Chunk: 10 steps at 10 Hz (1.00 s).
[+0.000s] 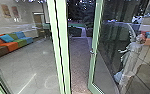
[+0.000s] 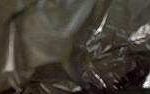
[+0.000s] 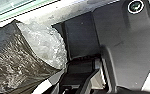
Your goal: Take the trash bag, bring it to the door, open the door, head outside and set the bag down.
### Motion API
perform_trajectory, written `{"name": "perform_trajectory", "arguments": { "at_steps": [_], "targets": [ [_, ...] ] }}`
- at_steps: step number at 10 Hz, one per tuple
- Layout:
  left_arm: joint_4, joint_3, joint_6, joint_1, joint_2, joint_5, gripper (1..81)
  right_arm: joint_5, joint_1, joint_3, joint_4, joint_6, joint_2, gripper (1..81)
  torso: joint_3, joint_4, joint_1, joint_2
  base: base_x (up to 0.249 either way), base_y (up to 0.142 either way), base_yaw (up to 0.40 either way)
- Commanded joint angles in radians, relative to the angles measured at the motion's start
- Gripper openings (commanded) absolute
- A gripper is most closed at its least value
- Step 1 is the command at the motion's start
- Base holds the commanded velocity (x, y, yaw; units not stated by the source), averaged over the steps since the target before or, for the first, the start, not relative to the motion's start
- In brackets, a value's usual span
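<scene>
dark trash bag point(image 3: 13, 60), open glass door point(image 1: 92, 55), tiled floor point(image 1: 23, 66), sofa point(image 1: 12, 44) perhaps reflected

Looks like an office building lobby at the entrance: pale green door frame point(image 1: 59, 47), glass door point(image 1: 91, 62) standing open, modular multicolour sofa point(image 1: 12, 45) along the wall, framed pictures point(image 1: 5, 11), tiled floor point(image 1: 28, 65). Dark trees point(image 1: 82, 12) outside, probably.

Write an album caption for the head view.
Green-framed glass door standing open, dark trees beyond, colourful seating at left.
</scene>
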Motion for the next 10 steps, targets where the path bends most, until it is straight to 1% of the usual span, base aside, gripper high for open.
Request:
{"name": "perform_trajectory", "arguments": {
  "at_steps": [1, 3, 7, 9, 10],
  "targets": [
    [0.009, 0.008, 0.008, -0.053, -0.004, 0.061, 1.0, -0.038, 0.059, 0.02, -0.014, -0.003, 0.006, 81.1, 0.0, 0.0, 0.0, 0.0, 0.0, -0.099, 0.0],
    [0.009, 0.008, 0.009, -0.053, -0.002, 0.061, 1.0, -0.038, 0.056, 0.019, -0.011, -0.02, 0.006, 81.1, 0.0, 0.0, 0.0, 0.0, 0.0, -0.105, 0.0],
    [0.009, 0.007, 0.009, -0.053, -0.002, 0.061, 1.0, -0.038, 0.053, 0.016, -0.014, -0.022, 0.009, 81.1, 0.0, 0.0, 0.0, 0.0, 0.0, -0.127, 0.0],
    [0.009, 0.004, 0.009, -0.053, -0.002, 0.061, 1.0, -0.038, 0.045, -0.021, -0.012, -0.051, 0.03, 81.1, 0.0, 0.0, 0.0, 0.0, 0.0, -0.129, 0.0],
    [0.009, 0.001, 0.009, -0.053, 0.0, 0.061, 1.0, -0.038, 0.036, -0.045, -0.011, -0.084, 0.044, 81.1, 0.0, 0.0, 0.0, 0.0, 0.0, -0.13, 0.0]
  ]
}}
